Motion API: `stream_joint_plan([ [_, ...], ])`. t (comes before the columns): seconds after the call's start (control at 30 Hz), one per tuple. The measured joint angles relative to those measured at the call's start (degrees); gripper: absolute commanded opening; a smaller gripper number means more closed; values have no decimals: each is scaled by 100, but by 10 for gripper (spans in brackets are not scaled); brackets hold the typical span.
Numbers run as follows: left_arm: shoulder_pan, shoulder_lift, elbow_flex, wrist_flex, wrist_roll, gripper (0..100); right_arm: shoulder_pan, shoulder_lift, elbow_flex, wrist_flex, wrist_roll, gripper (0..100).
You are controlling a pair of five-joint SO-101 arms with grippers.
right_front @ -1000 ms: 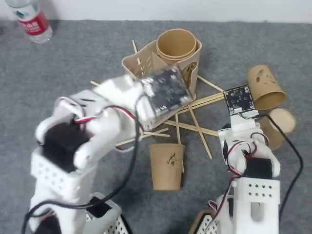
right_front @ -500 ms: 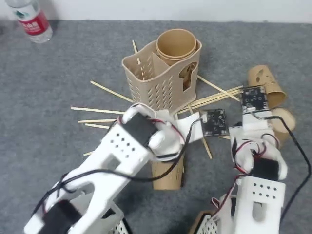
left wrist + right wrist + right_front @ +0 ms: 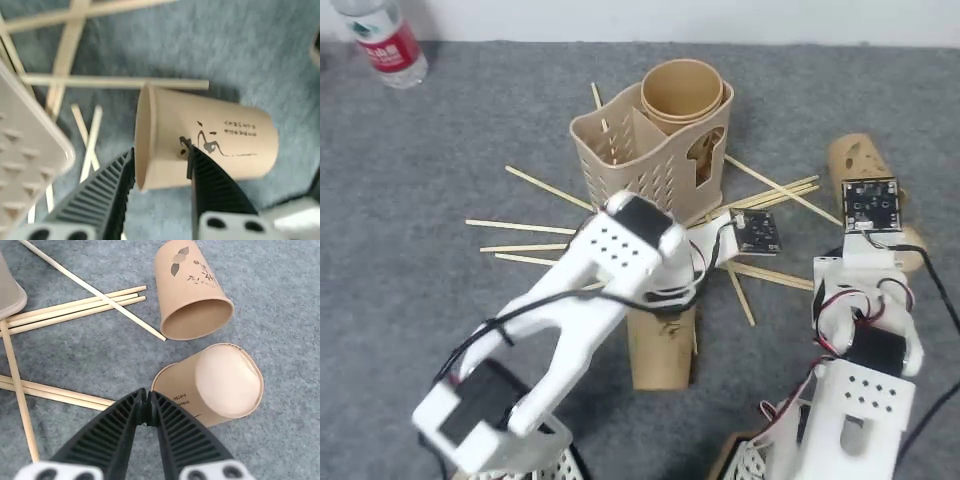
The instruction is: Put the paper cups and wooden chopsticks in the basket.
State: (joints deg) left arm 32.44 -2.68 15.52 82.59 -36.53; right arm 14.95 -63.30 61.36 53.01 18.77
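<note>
Over the last second I saw the left arm (image 3: 610, 260) come down from a higher reach over the centre of the table. It ended over the centre cup (image 3: 660, 355). In the same interval the right arm (image 3: 860, 340) shifted sideways toward the two cups at the right. The centre cup itself kept its place.

1. Left gripper (image 3: 160, 165): fingers apart, straddling the rim end of the centre cup (image 3: 210, 145). I could not tell whether either finger touched the wall.
2. Right gripper (image 3: 146, 402): fingers together, holding nothing, low over the carpet (image 3: 280, 300) just beside the plain cup (image 3: 215, 390).

The centre cup lay on its side in front of the basket (image 3: 650, 175), tan paper with a small dark print on its wall. The plain cup lay on its side with its base toward the wrist camera. The leaf-printed cup (image 3: 192, 290) lay next to it, its mouth toward the camera. Nested cups (image 3: 682, 90) stood upright in one compartment of the basket, and one chopstick leaned in the compartment beside them. The remaining chopsticks (image 3: 520, 227) lay scattered on the carpet around the basket, several crossing one another. A bottle (image 3: 385, 40) stood at the far corner, well apart
</note>
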Motion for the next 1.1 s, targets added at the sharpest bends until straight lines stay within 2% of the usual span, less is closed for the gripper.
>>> stream_joint_plan([
  [0.27,-26,870,-949,976,-264,167,0,0,0,-53,0,9],
  [0.4,97,1310,-1257,1512,-695,167,0,0,0,-97,97,9],
  [0.63,554,1371,-1257,1574,-1099,152,9,0,62,-334,167,8],
  [0.77,738,1371,-1248,1574,-1134,5,0,0,70,-352,167,8],
  [1.1,765,1292,-941,1574,-1521,11,0,0,70,-352,167,8],
])
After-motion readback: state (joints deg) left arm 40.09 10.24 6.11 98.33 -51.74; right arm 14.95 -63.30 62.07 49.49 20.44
